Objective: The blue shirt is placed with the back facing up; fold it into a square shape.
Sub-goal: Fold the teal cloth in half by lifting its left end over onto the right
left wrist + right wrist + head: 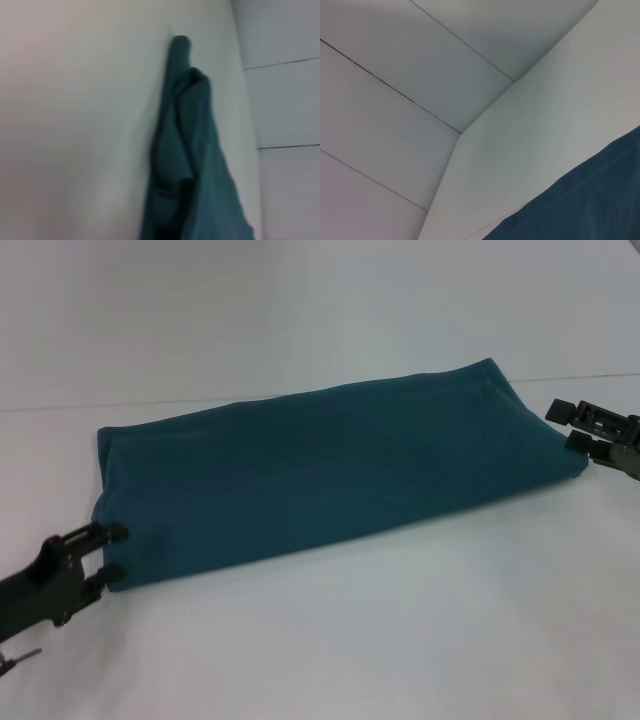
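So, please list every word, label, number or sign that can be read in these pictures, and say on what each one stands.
None can be read in any view.
The blue shirt shows only plain fabric, folded into a long band.
The left gripper, the right gripper and the table carry no visible marking.

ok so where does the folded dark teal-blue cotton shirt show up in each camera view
Head view: the folded dark teal-blue cotton shirt lies as a long band across the middle, between both grippers.
Left wrist view: seen end-on, a bunched ridge running up from the lower edge.
Right wrist view: only a corner, lower right.
Shared landmark: the white table.
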